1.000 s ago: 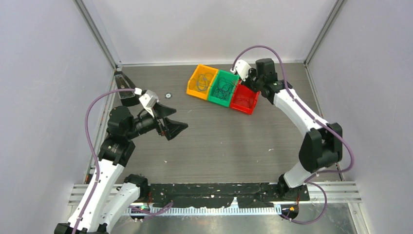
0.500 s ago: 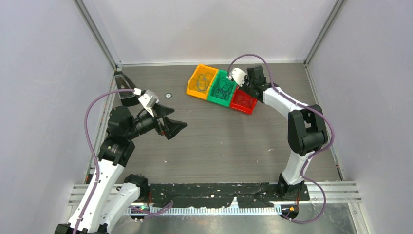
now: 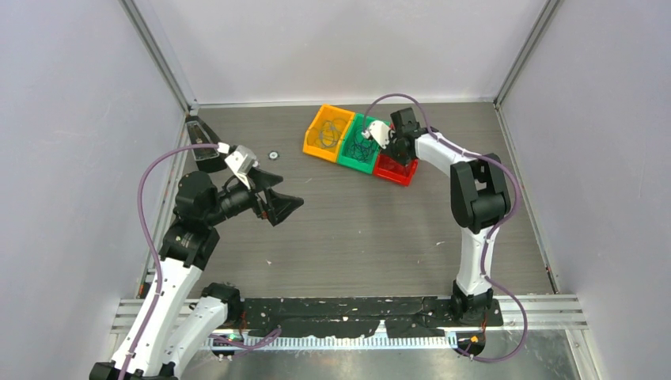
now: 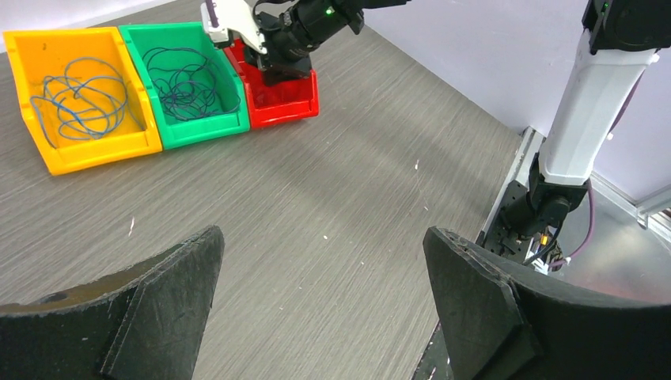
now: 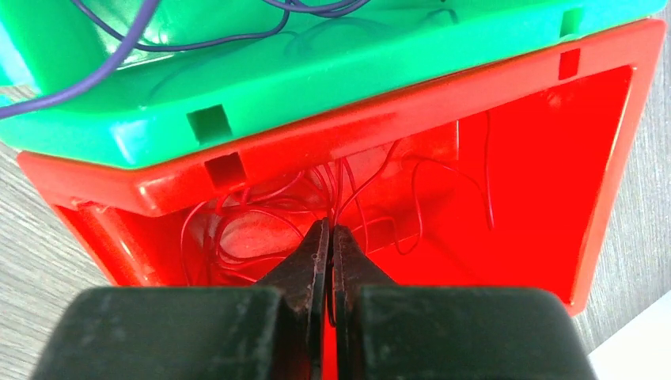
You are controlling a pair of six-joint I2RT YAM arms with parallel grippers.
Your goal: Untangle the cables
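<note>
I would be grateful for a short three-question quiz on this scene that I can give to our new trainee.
1. Fill in: the cable in the orange bin is ____ in colour.
2. Multiple choice: the right gripper has its tips inside A) the orange bin, B) the green bin, C) the red bin.
3. True or false: the left gripper is shut on a cable.

Key: 1 blue; 2 C; 3 false, its jaws stand wide open and hold nothing.
</note>
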